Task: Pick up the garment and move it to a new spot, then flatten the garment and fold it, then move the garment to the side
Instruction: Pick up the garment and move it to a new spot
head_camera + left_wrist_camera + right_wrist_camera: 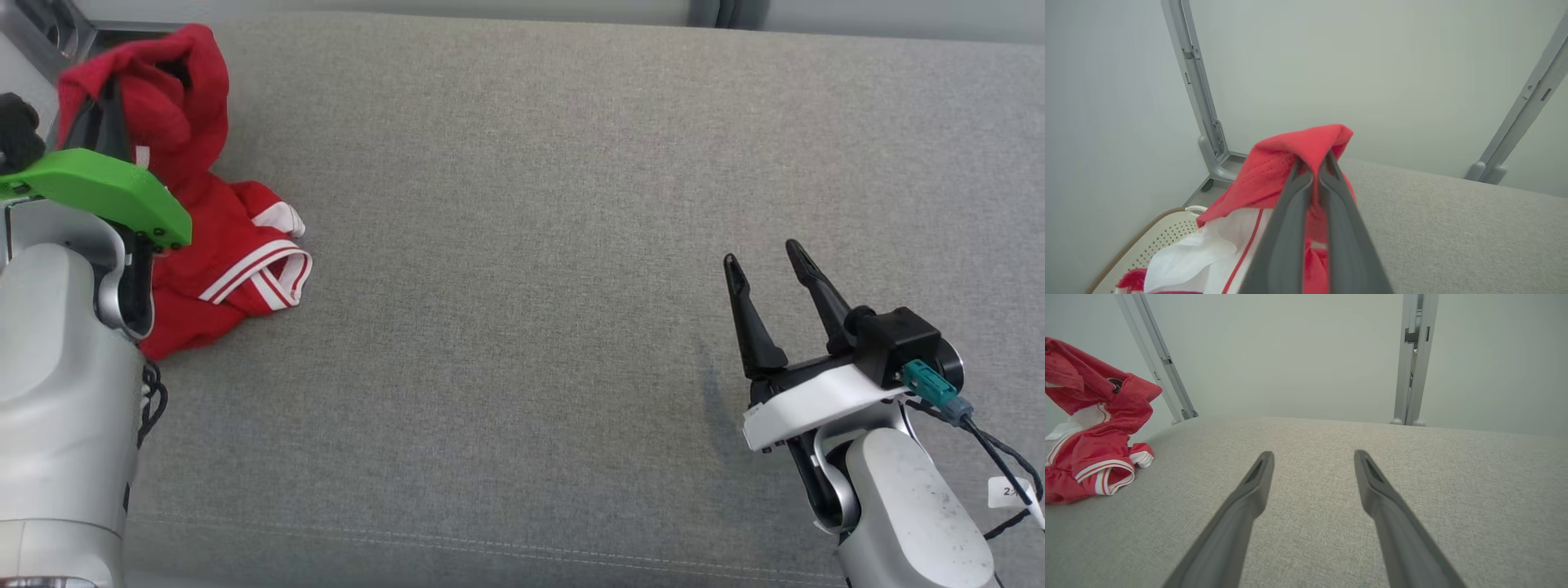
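Examiner: Nearest the head camera, the pale left forearm (pixel 57 392) is recorded at the lower left. What is found on the grey upholstered surface (pixel 522 245)?

Assessor: One red garment (pixel 212 245) with white striped trim is found crumpled at the surface's far left edge. Its upper part is raised off the surface and its lower part rests on it. A perforated white basket (pixel 1163 237) is noted just beside that edge.

Examiner: Which step is judged to be in hand?

Assessor: The first, the pick-up. A fold of red fabric is pinched at the tips of the left gripper (pixel 1312 159), whose jaws are pressed nearly together on it. The right gripper (pixel 762 255) is held well apart from the garment, low over bare surface, with its jaws spread wide and nothing touched or held.

Examiner: What is called for next?

Assessor: A lift until the hem is cleared, then a carry toward the open middle. Slippage is to be watched, since only a thin fold appears to be gripped.
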{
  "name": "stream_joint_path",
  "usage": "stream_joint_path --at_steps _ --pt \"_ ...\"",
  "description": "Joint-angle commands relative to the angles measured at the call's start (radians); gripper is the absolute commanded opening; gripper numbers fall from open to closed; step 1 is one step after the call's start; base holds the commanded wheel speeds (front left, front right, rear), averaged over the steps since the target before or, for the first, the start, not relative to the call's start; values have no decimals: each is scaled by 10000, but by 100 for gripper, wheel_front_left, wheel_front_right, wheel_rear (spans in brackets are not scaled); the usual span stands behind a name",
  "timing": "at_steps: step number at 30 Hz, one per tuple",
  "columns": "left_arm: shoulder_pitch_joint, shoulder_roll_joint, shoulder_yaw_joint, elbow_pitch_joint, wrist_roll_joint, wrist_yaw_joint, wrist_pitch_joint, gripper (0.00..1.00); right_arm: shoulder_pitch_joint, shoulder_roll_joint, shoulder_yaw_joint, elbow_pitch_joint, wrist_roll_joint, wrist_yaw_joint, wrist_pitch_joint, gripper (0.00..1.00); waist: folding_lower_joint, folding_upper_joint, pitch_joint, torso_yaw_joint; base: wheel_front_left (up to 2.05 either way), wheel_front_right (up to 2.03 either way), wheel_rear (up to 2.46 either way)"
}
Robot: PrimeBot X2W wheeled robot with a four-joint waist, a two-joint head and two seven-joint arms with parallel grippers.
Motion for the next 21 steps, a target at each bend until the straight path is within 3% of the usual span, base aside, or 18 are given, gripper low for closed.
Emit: stream_joint_path --at_steps 1,6,13,17,21 --pt "293 -12 -44 -298 130 109 -138 0 119 12 -52 -71 3 -3 -50 100 0 0 -253 -91 0 0 0" --pt "1566 -274 -353 -2730 365 615 -191 0 288 103 -187 -323 -58 -3 -49 100 0 0 -552 -541 0 0 0" --pt "3784 -826 -1330 -6814 777 1415 746 0 534 222 -359 -673 -128 -3 -40 100 0 0 -674 -1413 0 0 0" --pt "4311 -1144 -1967 -8432 870 1545 1272 0 578 269 -516 -814 -156 -3 -40 100 0 0 -595 -1992 0 0 0" --pt "4334 -1343 -2446 -9056 974 1495 1623 0 464 327 -552 -911 -151 -3 -39 100 0 0 -440 -2571 0 0 0"
